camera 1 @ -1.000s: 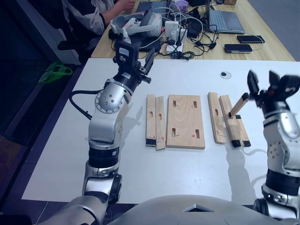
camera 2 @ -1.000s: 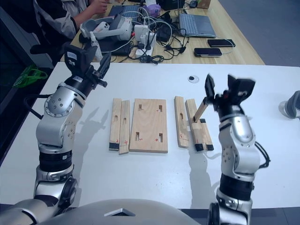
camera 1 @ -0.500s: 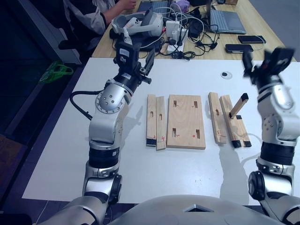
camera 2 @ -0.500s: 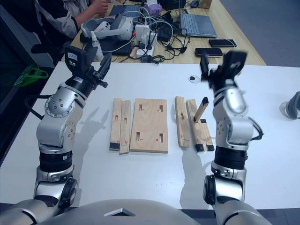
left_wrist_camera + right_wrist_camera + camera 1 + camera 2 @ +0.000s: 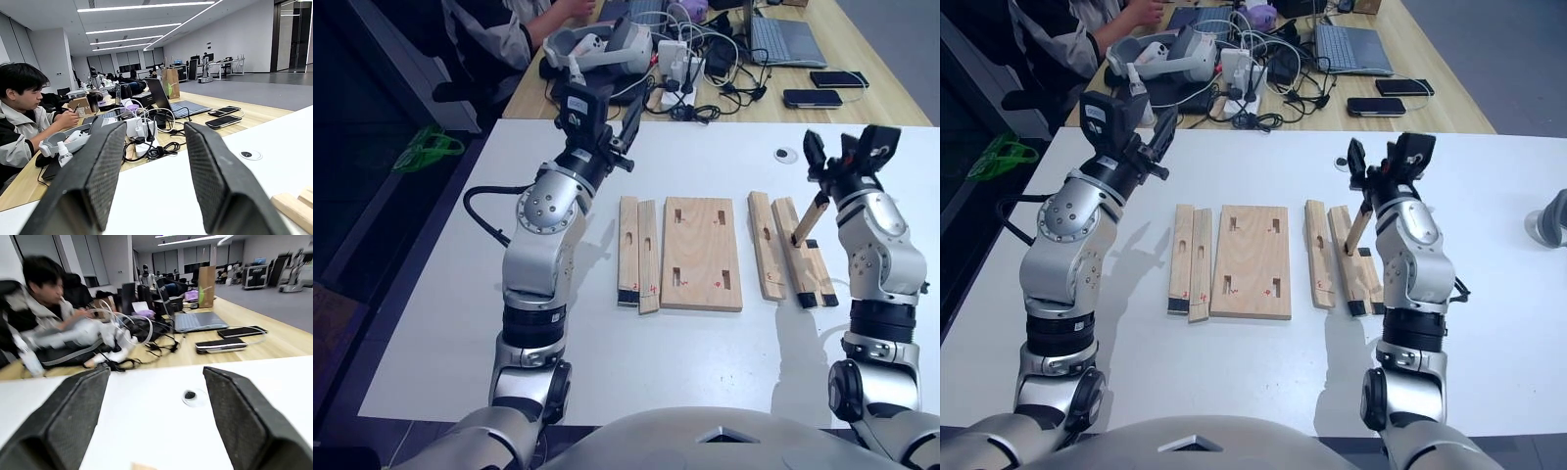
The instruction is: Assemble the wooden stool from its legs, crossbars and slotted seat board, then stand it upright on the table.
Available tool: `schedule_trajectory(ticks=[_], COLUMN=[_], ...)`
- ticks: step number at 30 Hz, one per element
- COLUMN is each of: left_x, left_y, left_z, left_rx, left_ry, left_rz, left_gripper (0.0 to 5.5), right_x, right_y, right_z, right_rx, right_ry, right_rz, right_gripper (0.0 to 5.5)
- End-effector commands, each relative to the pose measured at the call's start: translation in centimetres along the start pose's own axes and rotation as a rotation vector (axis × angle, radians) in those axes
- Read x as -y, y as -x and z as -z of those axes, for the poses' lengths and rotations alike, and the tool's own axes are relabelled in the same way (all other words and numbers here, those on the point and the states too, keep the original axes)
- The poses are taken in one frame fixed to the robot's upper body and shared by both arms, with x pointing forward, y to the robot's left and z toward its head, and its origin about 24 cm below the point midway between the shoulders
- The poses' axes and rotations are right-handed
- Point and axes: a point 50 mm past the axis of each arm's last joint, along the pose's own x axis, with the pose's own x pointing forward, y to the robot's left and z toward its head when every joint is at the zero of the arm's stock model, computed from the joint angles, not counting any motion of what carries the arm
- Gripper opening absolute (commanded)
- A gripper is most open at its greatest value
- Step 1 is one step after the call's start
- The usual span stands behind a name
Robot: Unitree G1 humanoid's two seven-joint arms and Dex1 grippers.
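Overhead, the stool's parts lay flat in a row on the white table (image 5: 607,372), not yet joined. The slotted seat board (image 5: 701,253) sat in the middle with its four slots facing up, which I judged left them open for pieces coming in from above. A left pair of slats (image 5: 637,253) lay touching each other just beside the board's left edge. A right pair of slats (image 5: 773,257) lay just beside its right edge. One short crossbar (image 5: 811,219) stood tilted, its lower end resting on the right pair and seemingly lodged in a slot. I could not tell how firmly.

My left pincer (image 5: 604,117) hung raised at the far left of the row, well apart from every piece, partly open with nothing between its pads. I judged it was parked there to keep the working area free. My right pincer (image 5: 845,152) hovered just beyond the crossbar's upper end, spread wide and also empty, and as far as I could see not touching the wood. I judged it was placed to close on that crossbar and straighten it or press it home. Assembly looked to be at its very start.
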Motion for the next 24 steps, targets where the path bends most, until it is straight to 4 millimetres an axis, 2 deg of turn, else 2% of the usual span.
schedule_trajectory(ticks=[1, 3, 6, 8, 11, 13, 16, 17, 18, 20, 24], left_x=[-0.1, -0.1, -0.1, -0.2, -0.2, -0.3, -0.3, -0.3, -0.3, -0.2, -0.3], left_y=[-0.1, -0.1, -0.1, -0.1, -0.1, -0.1, -0.1, -0.1, -0.1, -0.3, -0.3], left_z=[-0.3, -0.2, -0.2, -0.2, -0.2, -0.3, -0.2, -0.2, -0.2, -0.3, -0.4], left_rx=[0.002, 0.003, 0.004, 0.004, 0.005, 0.007, 0.006, 0.005, 0.005, 0.006, 0.009], left_ry=[-0.007, -0.005, -0.004, -0.005, -0.005, -0.009, -0.013, -0.014, -0.016, -0.015, -0.017], left_rz=[-0.009, -0.011, -0.013, -0.017, -0.017, -0.018, -0.019, -0.019, -0.018, -0.006, -0.007], left_gripper=[2.15, 2.15, 2.15, 2.15, 2.15, 2.15, 2.15, 2.15, 2.15, 2.15, 2.15], right_x=[-1.2, -1.5, -2.0, -1.8, -1.0, 0.0, 2.1, 2.6, 2.7, 2.7, 1.8], right_y=[-1.0, -1.3, -1.1, -0.8, -0.2, 0.6, 3.1, 3.8, 4.2, 4.0, 2.5], right_z=[-5.6, -7.0, -7.7, -7.0, -4.3, 0.0, 9.1, 10.8, 11.6, 11.1, 8.0], right_rx=[0.155, 0.184, 0.194, 0.17, 0.09, -0.053, -0.456, -0.53, -0.554, -0.498, -0.326], right_ry=[-0.033, -0.028, -0.022, -0.008, 0.003, 0.012, 0.07, 0.078, 0.076, 0.04, -0.04], right_rz=[-0.038, -0.046, -0.058, -0.052, -0.029, -0.006, 0.027, 0.032, 0.032, 0.047, 0.032], right_gripper=[3.52, 3.52, 3.52, 3.52, 3.52, 3.52, 3.52, 3.52, 3.52, 3.52, 3.52])
